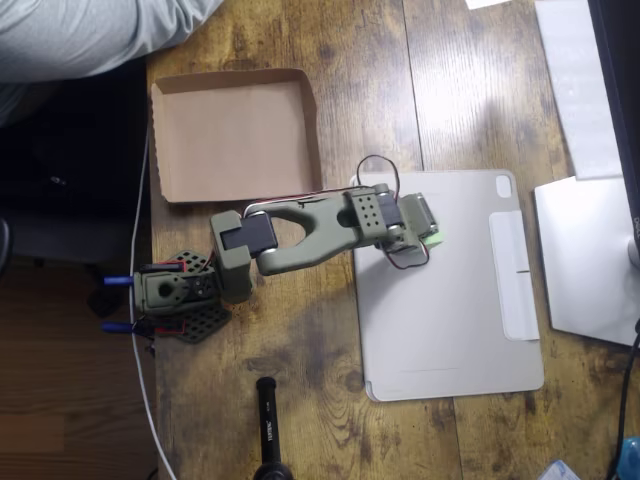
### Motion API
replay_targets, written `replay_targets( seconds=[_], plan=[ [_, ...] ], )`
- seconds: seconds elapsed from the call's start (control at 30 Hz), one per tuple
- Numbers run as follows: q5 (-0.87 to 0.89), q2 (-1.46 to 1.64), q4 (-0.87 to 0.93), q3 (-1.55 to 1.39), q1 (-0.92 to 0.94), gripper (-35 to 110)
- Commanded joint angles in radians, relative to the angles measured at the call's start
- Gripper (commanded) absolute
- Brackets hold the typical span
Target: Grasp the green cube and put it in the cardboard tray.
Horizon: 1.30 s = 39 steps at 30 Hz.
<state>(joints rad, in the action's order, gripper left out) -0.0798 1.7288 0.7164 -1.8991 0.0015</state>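
The olive-green arm reaches right from its base (170, 295), and its gripper (426, 230) hangs over the upper part of a grey tablet cover. A small light-green corner of the green cube (434, 240) peeks out at the gripper's lower right edge, and the wrist hides the rest. The fingers are covered from above, so I cannot make out how the jaws stand or whether they touch the cube. The cardboard tray (170, 140), brown and shallow, lies up and to the left of the gripper near the table's left edge, with nothing inside.
The flat grey tablet cover (450, 310) lies at centre right. White sheets (585, 260) sit at the right edge. A black cylindrical object (269, 425) stands at the bottom. A person's grey sleeve (90, 35) shows at top left. A white cable (143, 300) runs along the table's left edge.
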Motion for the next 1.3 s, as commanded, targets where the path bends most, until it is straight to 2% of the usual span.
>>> replay_targets(
  seconds=[0.0, 0.27, 0.73, 1.27],
  plan=[
    [-0.034, 0.023, -0.044, -0.046, -0.014, 25],
    [-0.043, 0.014, -0.129, -0.095, -0.014, 25],
    [-0.075, 0.015, -0.170, -0.110, -0.011, 0],
    [-0.057, 0.040, -0.204, -0.127, 0.003, 0]
  ],
)
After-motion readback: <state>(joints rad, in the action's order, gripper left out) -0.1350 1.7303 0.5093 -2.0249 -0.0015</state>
